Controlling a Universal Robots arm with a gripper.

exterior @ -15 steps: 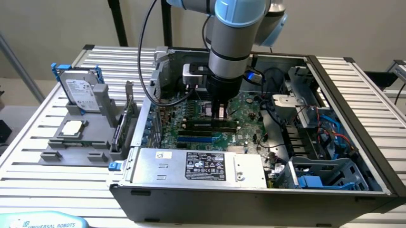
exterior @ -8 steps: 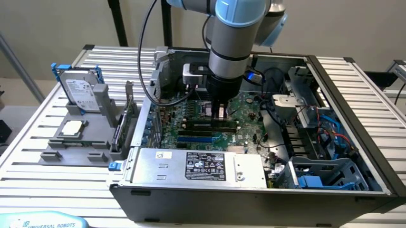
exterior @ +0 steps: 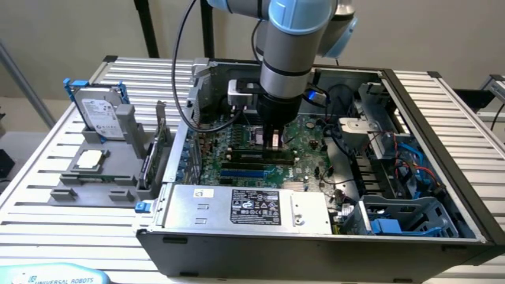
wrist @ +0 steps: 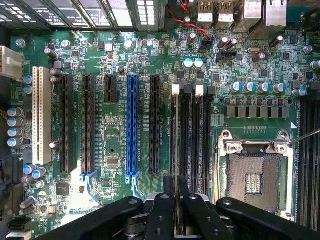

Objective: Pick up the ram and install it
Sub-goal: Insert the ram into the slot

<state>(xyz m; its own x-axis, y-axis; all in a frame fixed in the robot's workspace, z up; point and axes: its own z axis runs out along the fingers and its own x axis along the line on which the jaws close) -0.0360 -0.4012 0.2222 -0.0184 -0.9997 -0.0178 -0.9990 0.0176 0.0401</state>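
**Claw pinched on the ram, down over the memory slots**

Your claw point(wrist: 176, 210) is drawn in narrow, its two fingers point(wrist: 169, 186) pressed on either face of the ram point(wrist: 175, 150). In the wrist view you see the ram edge-on, a thin strip running straight out from between the fingertips along one of the memory slots point(wrist: 186, 132). You cannot tell from these views whether it is fully seated or only resting in the slot mouth.

Count four memory slots lying side by side ahead of the claw: two carry white end latches point(wrist: 175, 90) and two carry dark ones. The ram lines up with the slot that has the nearer white latch.

To one side of the claw sits the bare processor socket point(wrist: 255, 175), one only, with its metal frame shut around it. To the other side you have a row of expansion slots: one blue point(wrist: 132, 125), one white point(wrist: 41, 115), and four black ones, one of them short.

In the exterior view your arm point(exterior: 288, 53) stands nearly upright inside the open computer case point(exterior: 442, 154), claw point(exterior: 274, 141) low over the motherboard point(exterior: 304, 139). The case lies on the slatted counter point(exterior: 47, 154). Beside it on the counter, well apart from the claw, a grey stand point(exterior: 94, 177) holds one hard drive point(exterior: 101, 115) in a blue frame, standing upright, and one upright green card point(exterior: 162, 148).
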